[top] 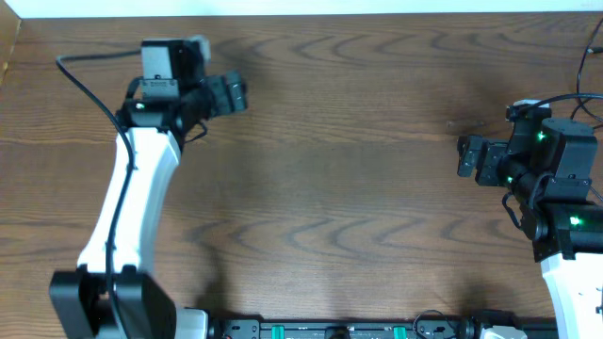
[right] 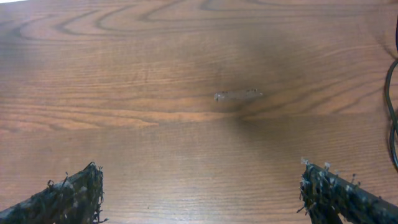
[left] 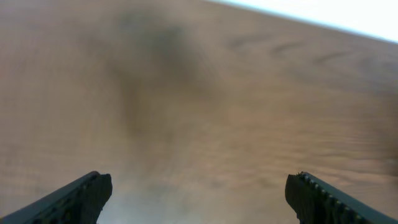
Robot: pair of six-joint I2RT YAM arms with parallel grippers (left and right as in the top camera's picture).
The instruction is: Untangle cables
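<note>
Overhead: your left gripper (top: 236, 94) sits far left, your right gripper (top: 466, 157) far right, both facing inward over the bare wooden table (top: 330, 188). Both sets of jaws stand wide apart with nothing between them; the wrist views confirm it.

Thin black cables visible in the overhead view. They lie along the left arm and at the top right by the right arm. A dark cord (right: 392, 112) runs along the right edge of the right wrist view, too little of it in frame to identify.

Risks: grab that cord and you may snag arm wiring instead. The left wrist view is blurred, so don't trust it for locating thin cords.
</note>
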